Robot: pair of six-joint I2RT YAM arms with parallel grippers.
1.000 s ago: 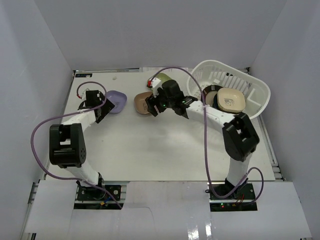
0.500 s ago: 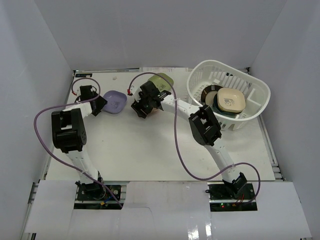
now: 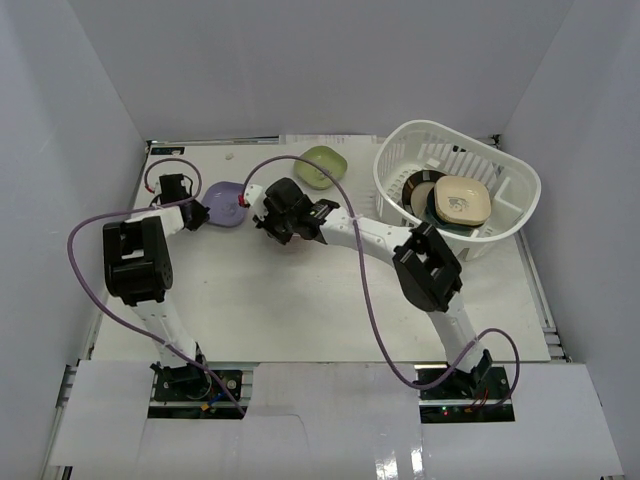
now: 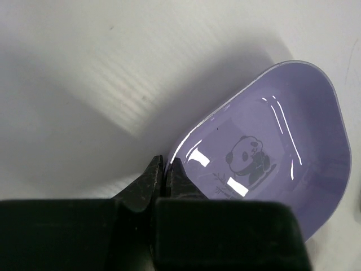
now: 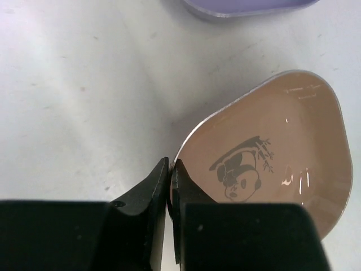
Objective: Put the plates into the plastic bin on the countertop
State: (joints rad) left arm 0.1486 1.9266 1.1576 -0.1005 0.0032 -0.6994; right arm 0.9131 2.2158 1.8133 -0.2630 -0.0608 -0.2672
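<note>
No words or numbers can be read. The lavender dish (image 4: 293, 113) and the brown dish (image 5: 293, 130) each carry only a panda drawing (image 4: 248, 159).

Bin (image 3: 398, 148) far right on countertop (image 3: 300, 300), plates (image 3: 460, 200) inside

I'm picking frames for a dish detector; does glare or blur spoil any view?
Left wrist: bright glare streaks on the lavender dish, panda print readable, broad soft shadow on the countertop. Right wrist: faint glare on the brown dish, fingers soft-focused. Top external: evenly lit, sharp.
</note>
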